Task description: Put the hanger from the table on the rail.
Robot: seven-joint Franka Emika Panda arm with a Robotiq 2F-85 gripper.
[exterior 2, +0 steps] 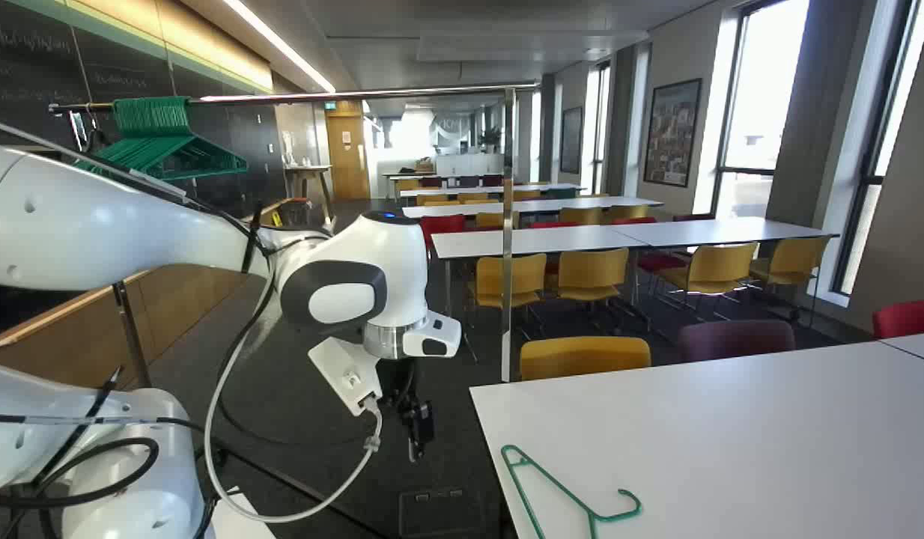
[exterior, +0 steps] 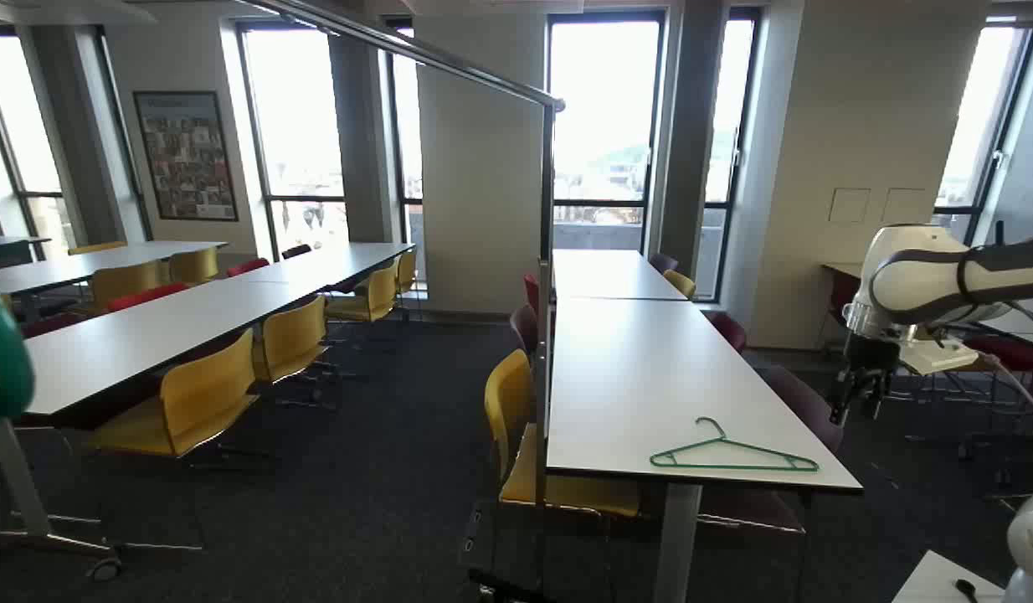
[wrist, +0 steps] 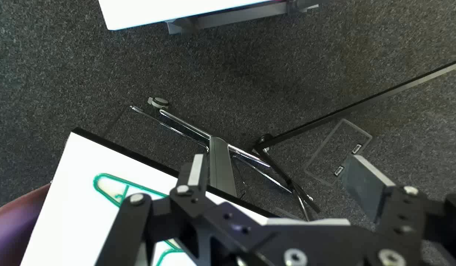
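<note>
The green hanger (exterior: 734,466) lies flat on the white table (exterior: 625,368), close to its near edge. In an exterior view its hook and part of its frame show (exterior 2: 559,486); the rest is cut off by the bottom edge. In the wrist view the hanger (wrist: 135,185) is partly hidden behind a finger. The grey metal rail (exterior: 449,64) runs high up and also shows in an exterior view (exterior 2: 402,93). My gripper (wrist: 283,170) points down, open and empty, beside the table. It is apart from the hanger in both exterior views (exterior: 855,410) (exterior 2: 421,442).
Several green hangers (exterior 2: 170,142) hang bunched at one end of the rail. An upright post (exterior 2: 507,247) holds the rail at the other end and stands beside the table. A yellow chair (exterior 2: 585,355) and purple chair (exterior 2: 735,340) are at the table. A cable (exterior 2: 215,419) loops from the wrist.
</note>
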